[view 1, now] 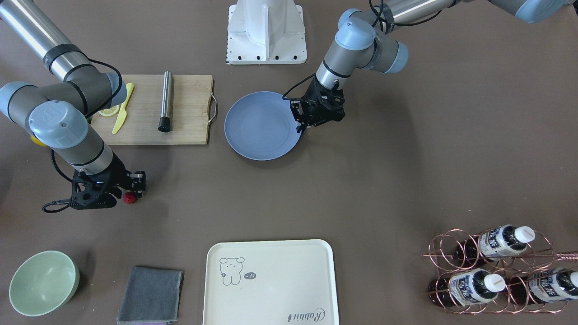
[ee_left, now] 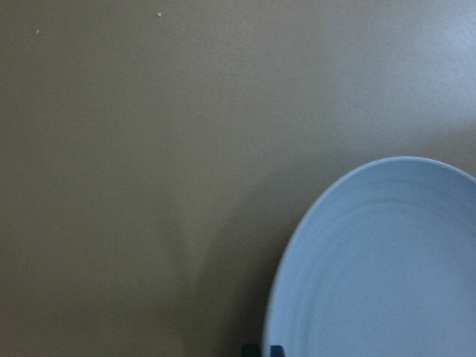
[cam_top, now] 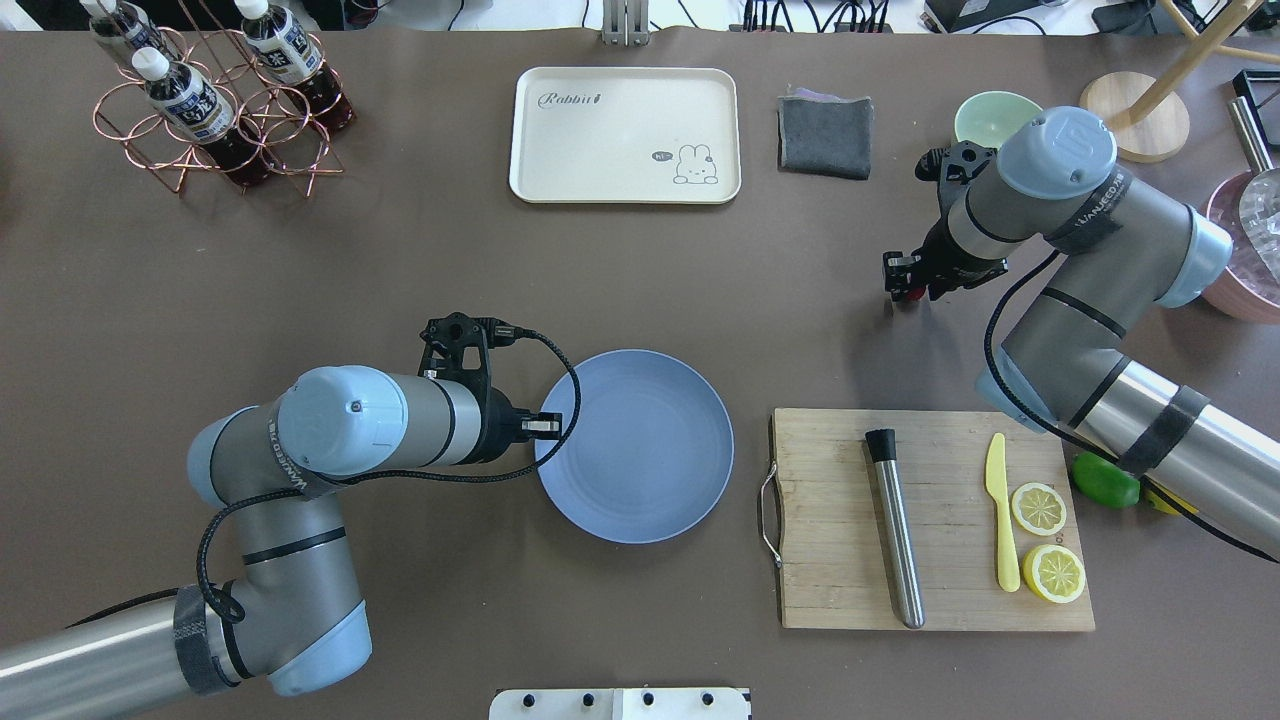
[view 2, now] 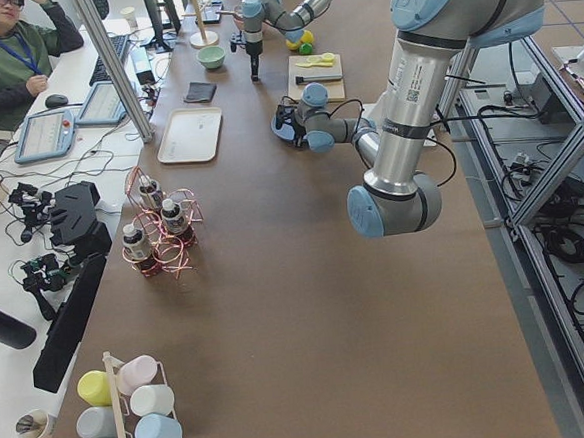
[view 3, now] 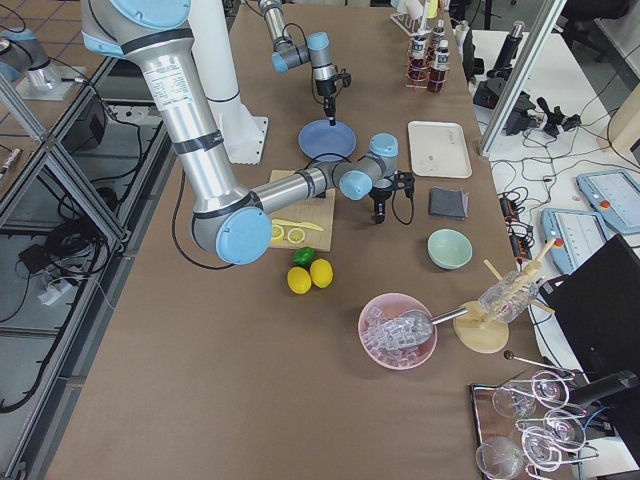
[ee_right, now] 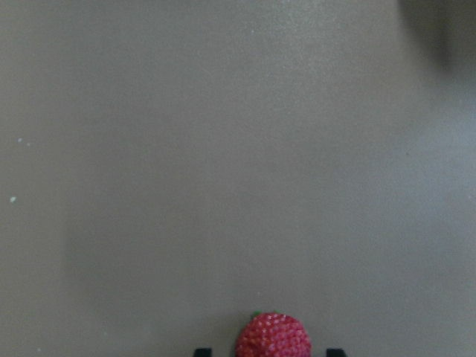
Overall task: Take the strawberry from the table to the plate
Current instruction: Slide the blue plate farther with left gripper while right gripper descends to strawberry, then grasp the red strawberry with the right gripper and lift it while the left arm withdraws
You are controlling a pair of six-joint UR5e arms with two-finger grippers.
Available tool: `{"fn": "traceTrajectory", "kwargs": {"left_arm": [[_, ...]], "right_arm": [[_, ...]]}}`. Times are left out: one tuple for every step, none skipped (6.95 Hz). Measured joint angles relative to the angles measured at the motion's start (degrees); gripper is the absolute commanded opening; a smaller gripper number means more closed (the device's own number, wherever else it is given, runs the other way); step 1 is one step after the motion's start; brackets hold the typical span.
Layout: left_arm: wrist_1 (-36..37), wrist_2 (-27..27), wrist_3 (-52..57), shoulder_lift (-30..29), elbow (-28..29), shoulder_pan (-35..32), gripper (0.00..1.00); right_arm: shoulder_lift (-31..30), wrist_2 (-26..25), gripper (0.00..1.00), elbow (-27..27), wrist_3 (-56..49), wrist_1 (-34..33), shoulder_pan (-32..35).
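The strawberry [view 1: 129, 197] is a small dark-red bumpy berry lying on the brown table [view 1: 406, 171], well to the side of the plate. My right gripper [cam_top: 903, 285] is down at it and open. In the right wrist view the strawberry [ee_right: 273, 338] sits between the two fingertips with a gap on each side. The round light-blue plate [view 1: 262, 126] lies near the table's middle with nothing on it. My left gripper [view 1: 301, 128] hangs at the plate's rim, shut on it; the left wrist view shows the rim between its tips.
A wooden cutting board [cam_top: 830, 520] beside the plate carries a steel muddler [cam_top: 895, 530], a yellow knife [cam_top: 1003, 520] and two lemon slices. A green lime [cam_top: 1105, 482], pale green bowl [view 1: 43, 282], grey cloth [view 1: 151, 293], cream tray [view 1: 271, 282] and bottle rack [view 1: 496, 271] stand around.
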Motion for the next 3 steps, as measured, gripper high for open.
{"fn": "traceTrajectory", "kwargs": {"left_arm": [[0.0,0.0,0.0,0.0,-0.1,-0.1,0.98],[-0.2,0.1,0.0,0.0,-0.4,-0.3,0.98],[-0.7,-0.1,0.3,0.0,-0.9,-1.1,0.98]], "right_arm": [[0.0,-0.1,0.00,0.0,0.0,0.0,0.1],[0.1,0.0,0.00,0.0,0.0,0.1,0.5],[0.4,0.6,0.00,0.3,0.0,0.1,1.5]]}}
